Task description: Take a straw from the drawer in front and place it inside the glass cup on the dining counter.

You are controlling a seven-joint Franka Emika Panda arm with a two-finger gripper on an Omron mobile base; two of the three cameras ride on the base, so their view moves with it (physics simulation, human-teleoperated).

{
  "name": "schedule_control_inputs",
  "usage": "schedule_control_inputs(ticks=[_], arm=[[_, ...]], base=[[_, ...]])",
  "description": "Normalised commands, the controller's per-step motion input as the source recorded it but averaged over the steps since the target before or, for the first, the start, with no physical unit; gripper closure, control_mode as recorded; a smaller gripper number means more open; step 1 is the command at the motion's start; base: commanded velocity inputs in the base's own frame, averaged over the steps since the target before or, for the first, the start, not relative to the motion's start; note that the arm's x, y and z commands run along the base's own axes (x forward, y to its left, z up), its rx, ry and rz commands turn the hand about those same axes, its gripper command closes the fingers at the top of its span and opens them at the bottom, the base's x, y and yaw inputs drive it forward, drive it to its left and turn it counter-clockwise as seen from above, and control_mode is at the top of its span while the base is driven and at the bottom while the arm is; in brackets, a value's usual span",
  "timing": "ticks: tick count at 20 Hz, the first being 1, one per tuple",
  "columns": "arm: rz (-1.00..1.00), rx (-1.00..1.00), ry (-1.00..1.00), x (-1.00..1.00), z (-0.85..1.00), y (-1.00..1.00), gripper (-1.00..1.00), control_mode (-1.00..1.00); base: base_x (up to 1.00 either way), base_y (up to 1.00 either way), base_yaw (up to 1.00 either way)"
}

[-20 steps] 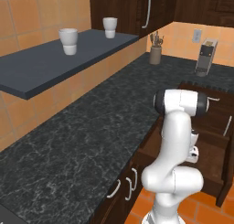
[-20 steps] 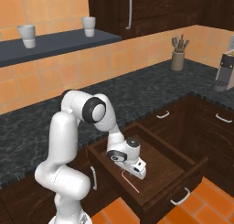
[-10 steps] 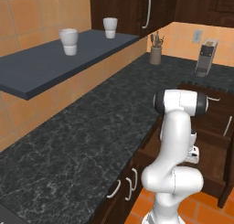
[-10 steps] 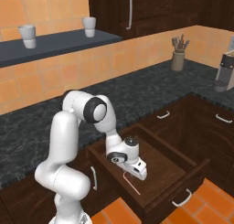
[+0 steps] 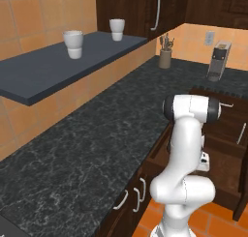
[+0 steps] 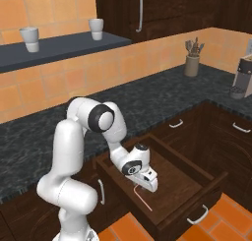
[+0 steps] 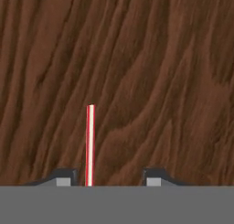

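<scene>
A white Franka arm reaches down into the open drawer [image 6: 179, 172] beneath the black speckled granite counter [image 6: 147, 100], its gripper [image 6: 147, 185] low over the drawer's wood floor. The straw [image 6: 142, 198], a thin red-pink stick, lies flat on that floor, one end under the gripper and the other pointing toward the drawer's front panel with its pale metal handle [image 6: 198, 217]. Seen from the hand camera, the straw [image 7: 90, 145] runs straight up from between the two dark fingertips [image 7: 64, 176], close beside the left one and clear of the right; the jaws stand wide apart and hold nothing. Above the granite counter, two white ribbed cups [image 5: 73, 44] sit on a dark wall shelf [image 5: 63, 64]. Farther along the counter stand a utensil holder [image 6: 192, 64] and a coffee machine [image 5: 218, 61].
</scene>
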Motion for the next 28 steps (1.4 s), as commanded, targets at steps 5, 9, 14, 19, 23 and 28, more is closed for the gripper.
schedule_control_inputs(ticks=[5,9,14,19,23,28], arm=[[-0.02,0.0,0.0,0.0,-0.12,0.0,1.0,-1.0],[-0.04,0.0,0.0,0.0,-0.11,0.0,1.0,-1.0],[-0.04,0.0,-0.02,-0.02,0.04,-0.12,1.0,-1.0],[0.0,0.0,-0.09,0.0,0.65,-0.32,1.0,-1.0],[0.0,0.0,-0.11,0.0,0.83,-0.33,1.0,-1.0],[-0.02,-0.01,-0.09,-0.11,0.92,-0.09,1.0,-1.0]], base=[[0.0,0.0,0.0],[0.0,0.0,0.0],[0.0,0.0,0.0],[0.0,0.0,0.0],[0.0,0.0,0.0],[0.0,0.0,0.0]])
